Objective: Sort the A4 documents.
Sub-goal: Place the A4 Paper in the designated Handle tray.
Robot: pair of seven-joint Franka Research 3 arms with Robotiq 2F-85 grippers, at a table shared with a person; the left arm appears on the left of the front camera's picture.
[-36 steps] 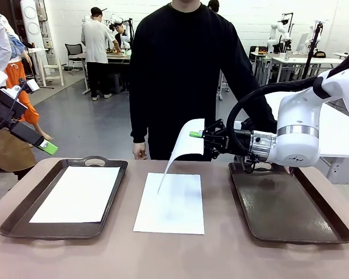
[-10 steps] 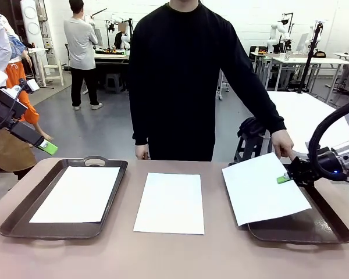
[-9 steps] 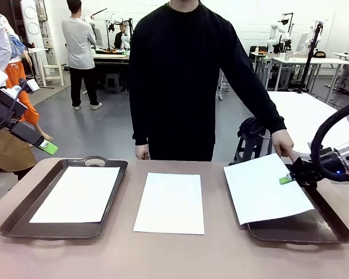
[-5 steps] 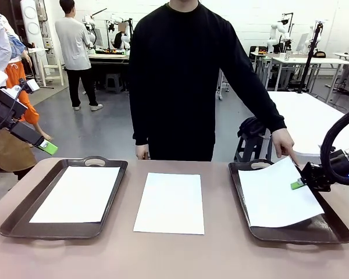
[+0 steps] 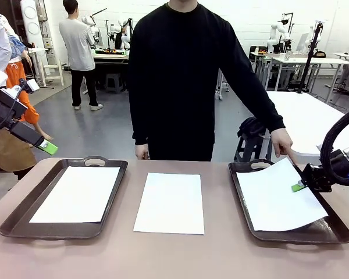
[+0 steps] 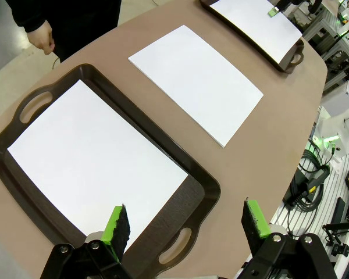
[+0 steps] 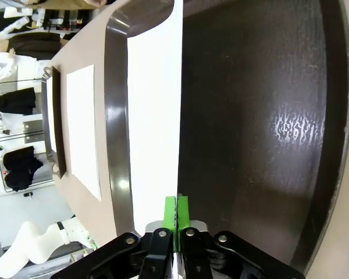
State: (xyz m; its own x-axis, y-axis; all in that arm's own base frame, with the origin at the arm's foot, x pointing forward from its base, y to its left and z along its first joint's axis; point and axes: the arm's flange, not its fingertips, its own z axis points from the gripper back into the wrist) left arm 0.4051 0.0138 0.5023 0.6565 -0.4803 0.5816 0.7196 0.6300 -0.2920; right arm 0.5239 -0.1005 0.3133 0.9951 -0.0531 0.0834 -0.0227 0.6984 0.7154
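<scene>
Front view, starting at the robot's left: the left gripper (image 5: 47,147) hangs above and outside the left end of the table (image 5: 163,256), and the left wrist view shows its jaws spread wide with nothing between them. Directly below and ahead of its fingertips sits the left tray (image 5: 11,216), with one A4 sheet (image 5: 77,193) lying flat inside it, long axis running from the robot toward the person. Farther to that gripper's right, a second sheet (image 5: 170,202) lies bare on the table between the two trays, with the same near-to-far long axis and square to the table edge. It looks about equally far from either arm. Next comes the right tray (image 5: 339,228), and over it the third sheet (image 5: 276,199), which spreads away from the right gripper (image 5: 298,186) toward the robot's left. The right wrist view shows the green pads clenched on that sheet's right-hand long edge, with the paper on one side of the fingers and bare tray floor on the other. The sheet's long axis runs roughly near to far but sits slightly skewed to the tray. Its pinched edge rides a little high while the left part rests down. The person's hand (image 5: 281,142) hovers just beyond the far corner. The placing step seems nearly finished, and letting go should drop the sheet into the tray.
</scene>
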